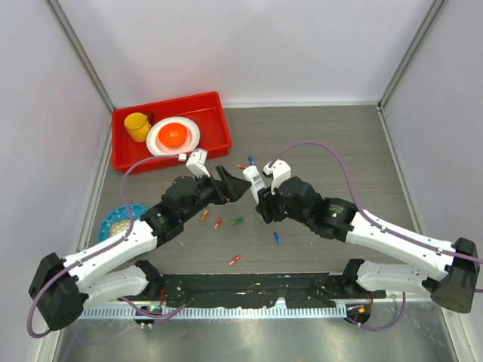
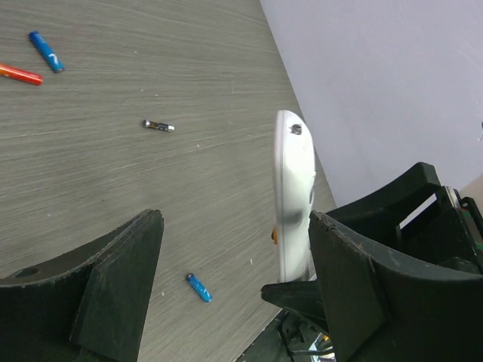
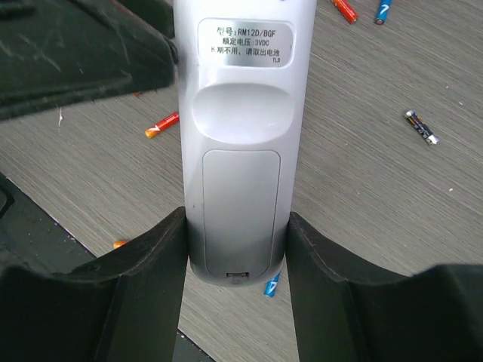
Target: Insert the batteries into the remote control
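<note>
The right gripper is closed on the remote control. Its two black fingers press against the handset's long edges at the end where the battery cover sits, and that cover is on. The remote's long axis runs crosswise to those fingers, roughly at right angles to them. Its slotted back and silver label face the right wrist.

From above, the remote hangs over the middle of the table, clear of the surface. Its free end points away from the arm bases.

The left gripper is spread wide and holds nothing. Seen from that wrist, the remote is edge-on and stands within the gap, close against the right-hand finger. I cannot tell whether they actually touch.

The batteries lie loose on the table below and around both grippers. A blue one and an orange one are on the far side. Orange, red and green ones sit under the left arm, and a blue and a red one lie nearer the bases.
</note>
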